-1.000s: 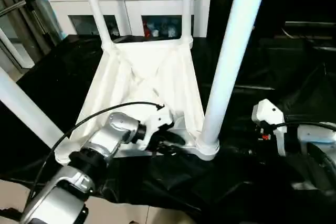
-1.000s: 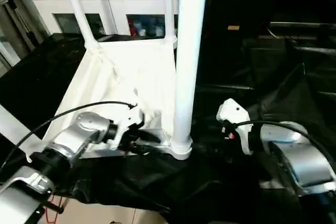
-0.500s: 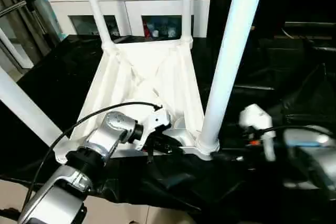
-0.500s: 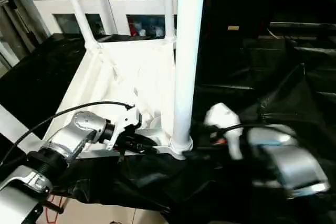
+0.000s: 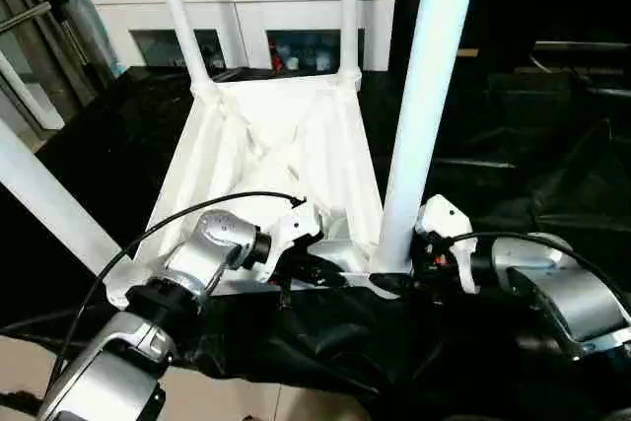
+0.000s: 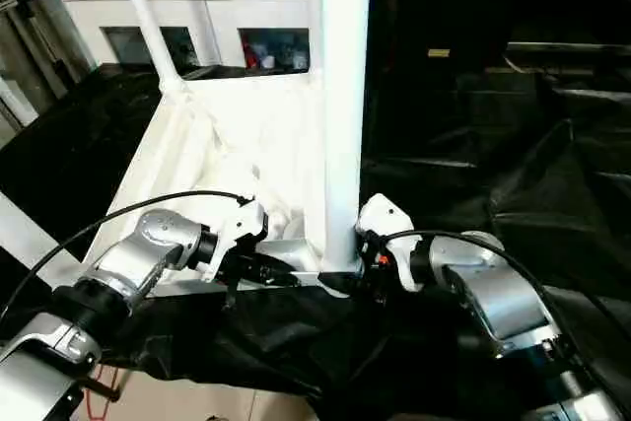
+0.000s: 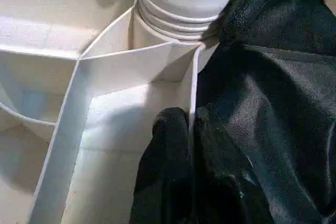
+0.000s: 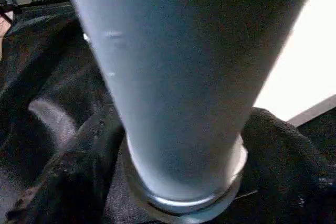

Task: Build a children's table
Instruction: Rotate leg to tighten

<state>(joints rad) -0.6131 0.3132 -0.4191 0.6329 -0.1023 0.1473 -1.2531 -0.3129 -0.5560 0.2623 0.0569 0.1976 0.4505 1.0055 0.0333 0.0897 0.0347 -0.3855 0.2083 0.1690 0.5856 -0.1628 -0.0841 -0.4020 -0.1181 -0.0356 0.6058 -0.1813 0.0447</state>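
Observation:
The children's table lies upside down: its white tabletop [image 5: 286,145] shows the ribbed underside, and several white legs stand up from the corner sockets. My left gripper [image 5: 315,271] is at the near edge, shut on the thin rim wall [image 7: 193,82], with one black finger [image 7: 168,145] on each side of it. My right gripper [image 5: 399,278] is at the foot of the near right leg [image 5: 424,96]. Its black fingers [image 8: 79,171] hug the leg [image 8: 184,77] just above the socket collar.
A black cloth [image 5: 513,155] covers the surface under and around the table, bunched near my arms. A white cabinet [image 5: 246,7] with glass doors stands behind. The far legs [image 5: 177,17] and the near left leg [image 5: 49,204] rise around my left arm.
My right gripper has swung left from open cloth to the near right leg's base and closed in around it. My left gripper's fingers have shut on the tabletop's rim.

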